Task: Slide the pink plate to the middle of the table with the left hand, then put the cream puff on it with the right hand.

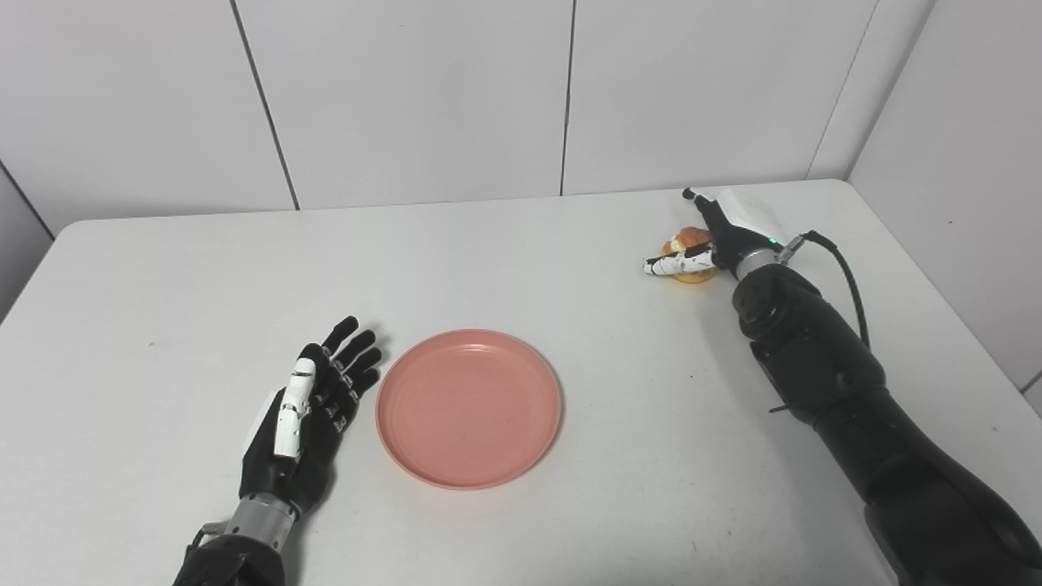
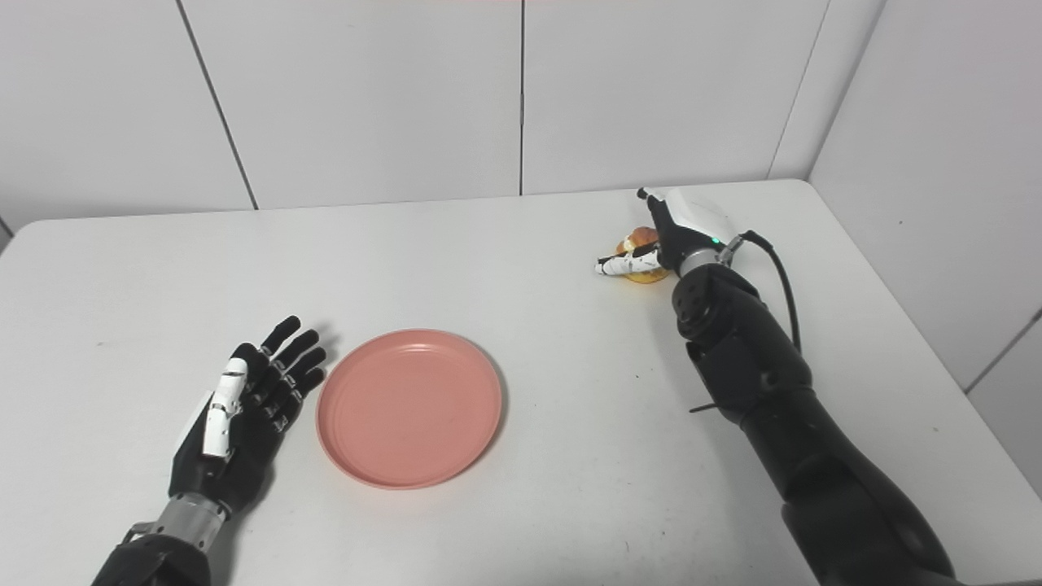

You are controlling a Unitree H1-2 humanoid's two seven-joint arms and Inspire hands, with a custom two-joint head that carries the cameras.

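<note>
White table (image 1: 521, 244): right hand (image 1: 716, 240) fingers curl around cream puff (image 1: 690, 238); left hand (image 1: 313, 407) lies flat, empty, beside pink plate (image 1: 469, 407).

The pink plate (image 1: 469, 407) at lower centre looks like smooth, matt plastic with faint concentric rings. The table (image 1: 521, 244) is a smooth, matt white surface. At upper right the cream puff (image 1: 692, 238) shows a glazed, golden-brown crust.
</note>
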